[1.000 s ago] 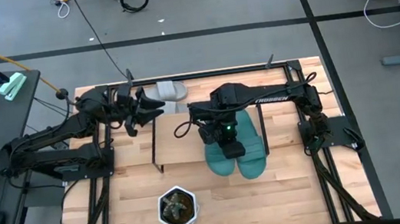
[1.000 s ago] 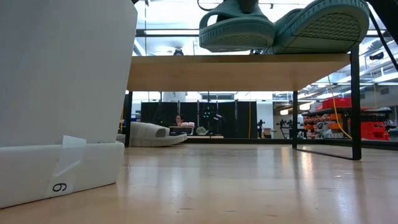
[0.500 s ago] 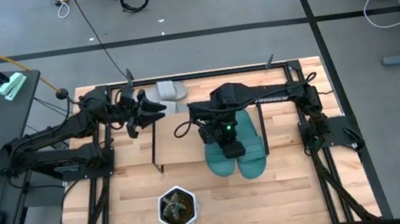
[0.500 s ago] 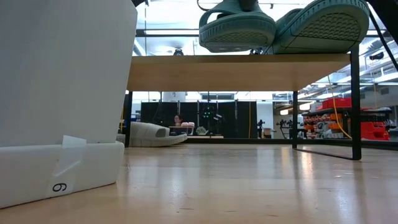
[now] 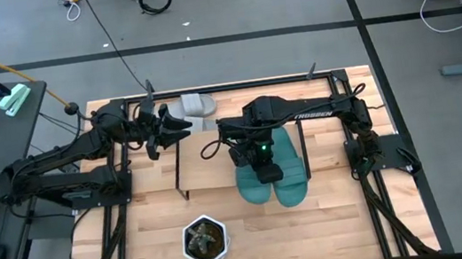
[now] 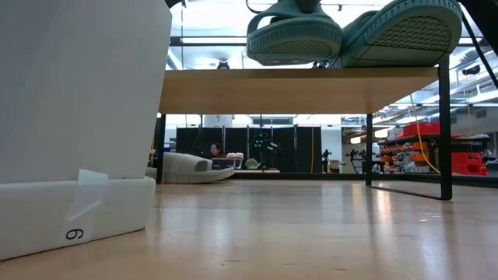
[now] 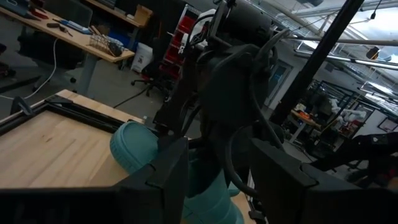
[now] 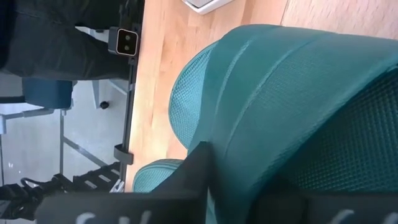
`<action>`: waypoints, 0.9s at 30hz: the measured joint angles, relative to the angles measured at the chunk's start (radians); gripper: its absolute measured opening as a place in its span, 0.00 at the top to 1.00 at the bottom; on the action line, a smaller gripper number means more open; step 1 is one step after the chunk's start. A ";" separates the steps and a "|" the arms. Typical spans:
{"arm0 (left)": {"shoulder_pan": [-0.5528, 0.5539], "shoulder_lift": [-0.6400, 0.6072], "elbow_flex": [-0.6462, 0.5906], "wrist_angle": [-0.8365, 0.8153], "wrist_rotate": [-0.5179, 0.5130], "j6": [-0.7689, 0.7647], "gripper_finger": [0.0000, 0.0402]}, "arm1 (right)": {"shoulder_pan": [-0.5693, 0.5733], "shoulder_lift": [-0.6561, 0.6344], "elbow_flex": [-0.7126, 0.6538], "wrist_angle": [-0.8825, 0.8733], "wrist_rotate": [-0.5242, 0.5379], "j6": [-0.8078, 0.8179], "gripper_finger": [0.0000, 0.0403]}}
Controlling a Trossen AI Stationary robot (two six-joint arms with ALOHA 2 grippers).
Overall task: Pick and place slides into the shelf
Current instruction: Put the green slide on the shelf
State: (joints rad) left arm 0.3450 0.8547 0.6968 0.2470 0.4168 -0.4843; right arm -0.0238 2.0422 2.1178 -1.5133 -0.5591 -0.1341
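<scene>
Two teal-green slides (image 5: 274,182) lie side by side on the right part of the shelf (image 5: 210,175), toes over its near edge. My right gripper (image 5: 267,173) sits over the left teal slide (image 6: 294,35), shut on its strap. The right teal slide (image 6: 405,27) rests tilted on the board beside it. One light grey slide (image 5: 192,106) lies sole-down on the table past the shelf's far-left corner, also seen as the grey slide (image 6: 191,166) under the board. My left gripper (image 5: 179,127) hovers open next to it, empty. The second grey slide shows partly beside the first. My right gripper holds the left teal slide by its wide strap (image 8: 292,93), coming from above and pointing down. One dark finger (image 8: 200,167) shows against the strap; the other is hidden behind it. The slide sits almost level just on the board's top (image 6: 296,78), toe past the near edge.
A white hexagonal planter (image 5: 204,240) with a plant stands on the table near the front edge, filling the left of the low view as the planter (image 6: 78,117). The shelf board's left half is bare. Black frame rails (image 5: 208,89) run around the tabletop.
</scene>
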 joint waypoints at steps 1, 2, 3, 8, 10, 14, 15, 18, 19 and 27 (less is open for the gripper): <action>0.000 0.000 0.000 0.000 0.000 0.000 0.57 | 0.000 0.000 0.000 0.001 0.000 0.000 0.87; 0.000 0.000 0.000 0.000 0.000 0.000 0.57 | 0.000 0.000 0.000 0.002 0.001 0.000 0.86; 0.000 0.000 0.000 0.000 0.000 0.000 0.57 | 0.000 0.000 0.000 0.002 0.006 0.000 0.85; 0.000 0.000 0.000 0.000 0.000 0.000 0.57 | 0.000 0.000 0.000 0.002 0.030 0.004 0.80; 0.000 0.000 0.000 0.000 0.000 0.000 0.57 | 0.000 0.001 0.000 0.002 0.031 0.008 0.78; 0.000 0.000 0.000 0.000 0.000 0.000 0.57 | 0.001 0.001 0.000 0.000 0.030 0.010 0.77; 0.000 0.000 0.000 0.000 0.000 0.000 0.57 | 0.001 0.001 0.000 0.000 0.030 0.010 0.76; 0.000 0.000 0.000 0.000 0.000 0.007 0.57 | 0.001 0.001 0.000 0.000 0.031 0.010 0.75; 0.000 0.000 0.000 0.000 0.000 0.007 0.57 | 0.001 0.001 0.000 0.000 0.031 0.010 0.75; 0.000 0.000 0.000 0.000 0.000 0.009 0.57 | 0.001 0.001 0.000 0.000 0.030 0.011 0.71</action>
State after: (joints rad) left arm 0.3449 0.8547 0.6968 0.2470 0.4168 -0.4751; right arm -0.0227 2.0430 2.1178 -1.5135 -0.5293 -0.1230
